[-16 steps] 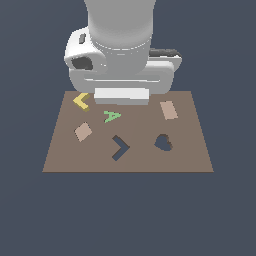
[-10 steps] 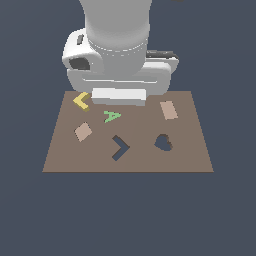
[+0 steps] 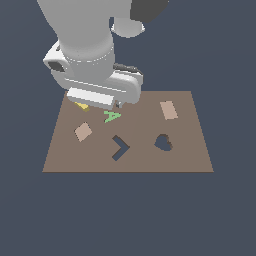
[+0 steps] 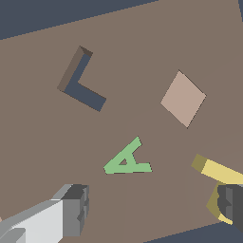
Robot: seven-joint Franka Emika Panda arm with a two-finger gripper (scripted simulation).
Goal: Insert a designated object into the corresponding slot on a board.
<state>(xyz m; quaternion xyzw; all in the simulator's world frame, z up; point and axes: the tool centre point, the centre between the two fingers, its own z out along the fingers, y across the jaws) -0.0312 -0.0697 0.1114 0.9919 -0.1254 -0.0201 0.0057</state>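
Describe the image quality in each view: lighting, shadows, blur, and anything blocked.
Exterior view: flat, even light, no cast shadows or glare, slightly soft edges; the arm hides most of the yellow chevron. Wrist view: sharp and shadowless on the board; a finger covers part of the chevron, the frame cropping it.

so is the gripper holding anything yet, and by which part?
Nothing held. The gripper is open, its fingers spread wide, one over the yellow chevron piece, not closed on it.
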